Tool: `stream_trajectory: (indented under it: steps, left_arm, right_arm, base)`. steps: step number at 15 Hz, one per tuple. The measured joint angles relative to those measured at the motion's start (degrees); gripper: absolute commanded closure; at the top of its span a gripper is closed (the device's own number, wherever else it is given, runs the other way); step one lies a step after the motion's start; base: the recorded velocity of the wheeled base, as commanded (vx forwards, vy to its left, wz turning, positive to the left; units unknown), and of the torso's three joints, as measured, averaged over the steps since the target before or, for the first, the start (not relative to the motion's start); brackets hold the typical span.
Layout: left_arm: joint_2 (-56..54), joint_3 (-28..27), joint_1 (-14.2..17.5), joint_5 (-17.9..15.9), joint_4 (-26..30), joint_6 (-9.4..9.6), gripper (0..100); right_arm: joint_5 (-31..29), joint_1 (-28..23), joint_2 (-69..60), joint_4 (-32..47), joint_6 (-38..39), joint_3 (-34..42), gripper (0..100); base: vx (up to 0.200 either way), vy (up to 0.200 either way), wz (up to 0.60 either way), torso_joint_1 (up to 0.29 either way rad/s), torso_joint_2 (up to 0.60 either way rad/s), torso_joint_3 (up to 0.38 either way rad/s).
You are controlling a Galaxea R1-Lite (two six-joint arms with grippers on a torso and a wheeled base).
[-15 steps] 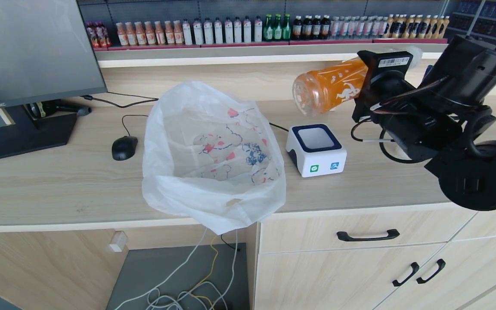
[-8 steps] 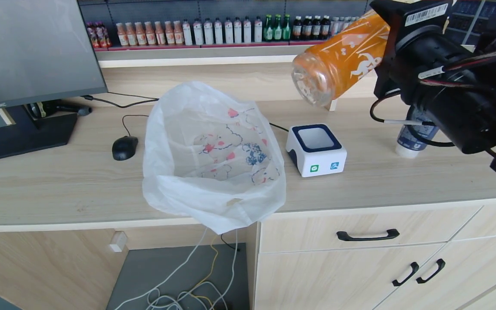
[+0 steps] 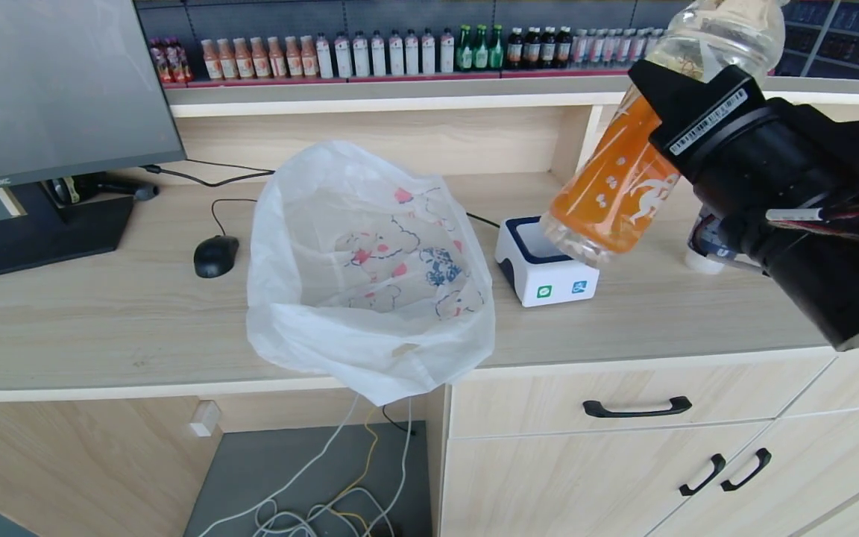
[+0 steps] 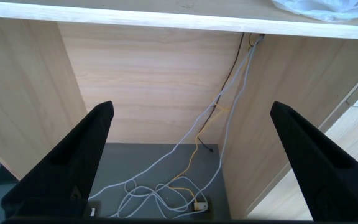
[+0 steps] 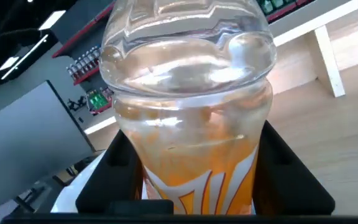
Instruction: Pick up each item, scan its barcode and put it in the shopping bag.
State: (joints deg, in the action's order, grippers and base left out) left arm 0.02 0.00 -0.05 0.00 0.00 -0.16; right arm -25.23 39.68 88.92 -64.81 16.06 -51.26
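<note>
Right gripper [image 3: 687, 104]: upper right of the head view, pinching the orange bottle [image 3: 616, 186] around its upper part.
Orange bottle: tilted, base down, over the scanner [image 3: 558, 287] right of centre; if they touch, I cannot tell.
Right wrist view: black fingers [image 5: 114, 171] press both sides of the bottle, clear shoulder above.
Shopping bag [image 3: 370, 298]: open, centre, just left of the scanner.
Left gripper [image 4: 191, 155]: spread wide, facing the space under the counter [image 4: 166, 18], cables [image 4: 166, 193] on the floor.
</note>
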Motion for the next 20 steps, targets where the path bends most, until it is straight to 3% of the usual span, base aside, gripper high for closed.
stream_trajectory:
  steps: [3,5,14,20]
  left_arm:
    - [0.0,0.0,0.0,0.0,0.0,0.0,0]
    - [0.0,0.0,0.0,0.0,0.0,-0.16,0]
    - [0.0,0.0,0.0,0.0,0.0,-0.13,0]
    - [0.0,0.0,0.05,0.0,0.0,-0.27,0]
  right_arm:
    - [0.0,-0.05,-1.82,-1.73,-12.39,5.57,100]
    - [0.28,-1.34,-2.6,-8.5,-19.11,7.57,100]
    - [4.99,-6.5,-1.05,-19.14,-21.25,11.76,100]
    - [5.1,-7.83,0.5,-22.48,-21.69,13.34,100]
  base:
    - [0.0,0.0,0.0,0.0,0.0,0.0]
    - [0.0,0.0,0.0,0.0,0.0,0.0]
    - [0.0,0.0,0.0,0.0,0.0,0.0]
    - [0.0,0.2,0.0,0.0,0.0,0.002]
